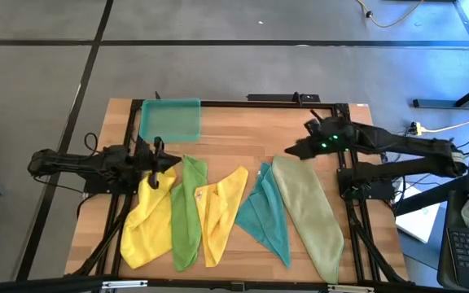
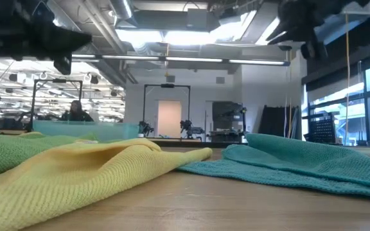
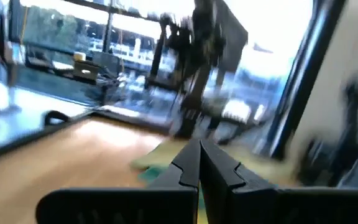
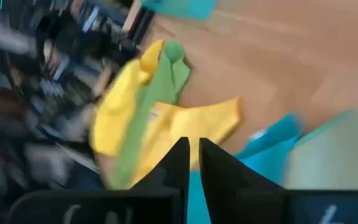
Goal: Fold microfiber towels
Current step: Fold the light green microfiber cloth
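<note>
Five microfiber towels lie side by side on the wooden table, each a long crumpled strip reaching toward the near edge: yellow (image 1: 147,218), bright green (image 1: 187,213), yellow (image 1: 222,210), teal (image 1: 265,213), pale olive (image 1: 309,216). My left gripper (image 1: 174,163) hovers shut above the far end of the left yellow towel, pointing toward the table's right. My right gripper (image 1: 291,151) is raised over the far end of the olive towel and points toward the table's left. Its fingers (image 4: 193,152) stand almost together with nothing between them. Both arms hang high in the low view.
A translucent teal tray (image 1: 169,120) sits at the table's far left, behind the left gripper. Bare wood (image 1: 243,138) stretches along the far side between the two grippers. The towels' near ends reach close to the front edge.
</note>
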{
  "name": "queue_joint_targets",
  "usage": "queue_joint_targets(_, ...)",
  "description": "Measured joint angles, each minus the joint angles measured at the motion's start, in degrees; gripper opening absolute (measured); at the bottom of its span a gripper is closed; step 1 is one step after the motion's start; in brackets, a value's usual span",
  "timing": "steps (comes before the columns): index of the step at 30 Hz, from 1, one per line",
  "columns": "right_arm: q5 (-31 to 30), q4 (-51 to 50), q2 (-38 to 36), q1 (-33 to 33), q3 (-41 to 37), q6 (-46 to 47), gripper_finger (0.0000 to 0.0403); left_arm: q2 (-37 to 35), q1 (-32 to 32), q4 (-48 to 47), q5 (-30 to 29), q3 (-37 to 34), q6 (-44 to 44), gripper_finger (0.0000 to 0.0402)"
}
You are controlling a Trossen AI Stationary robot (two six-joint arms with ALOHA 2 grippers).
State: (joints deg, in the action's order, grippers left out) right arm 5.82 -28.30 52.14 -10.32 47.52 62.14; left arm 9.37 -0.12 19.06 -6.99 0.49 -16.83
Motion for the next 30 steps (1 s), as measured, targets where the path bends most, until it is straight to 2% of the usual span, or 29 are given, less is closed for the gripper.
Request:
queue_joint_targets(3, 1.73, 2.21, 4.35, 0.02, 2.47, 4.97, 0.0039, -0.02, 0.18, 7.68, -0.39, 0.01, -11.69, 0.0)
queue_joint_targets(7, 1.82, 11.79, 8.32, 0.02, 3.33, 5.03, 0.0039, 0.01, 1.25, 10.03, -1.41, 3.29, -22.47, 0.0)
queue_joint_targets(9, 1.8, 15.75, 9.8, 0.02, 3.33, 5.03, 0.0039, 0.24, 1.99, 10.1, -2.36, 6.37, -22.71, 0.0)
queue_joint_targets(12, 0.58, 19.27, 11.92, 0.02, 3.35, 5.01, 0.0039, 2.26, 3.36, 9.98, -3.94, 12.08, -18.09, 0.0)
queue_joint_targets(14, -3.07, 22.47, 13.62, 0.01, 3.36, 4.35, 0.0039, 5.09, 4.29, 10.24, -4.09, 16.45, -14.98, 0.0)
queue_joint_targets(16, -3.37, 24.94, 15.34, -0.75, 3.37, 2.51, 0.0039, 9.1, 5.09, 9.86, -4.04, 20.75, -12.78, 0.0)
queue_joint_targets(19, 8.18, 26.06, 18.21, -2.61, 3.37, -1.66, 0.0039, 16.46, 5.85, 7.16, -2.98, 27.46, -12.42, 0.0)
queue_joint_targets(22, 18.19, 19.04, 20.91, -3.95, 3.38, -3.77, 0.0039, 24.42, 6.27, 4.38, -0.66, 33.82, -12.44, 0.0)
queue_joint_targets(27, 26.71, 5.33, 23.51, -7.21, 3.28, -13.58, 0.0039, 37.35, 6.38, 3.74, 2.15, 43.53, -15.65, 0.0)
queue_joint_targets(30, 31.58, 9.61, 23.78, -8.46, 3.24, -17.2, 0.0039, 42.03, 6.38, 4.25, 2.08, 48.56, -18.09, 0.0)
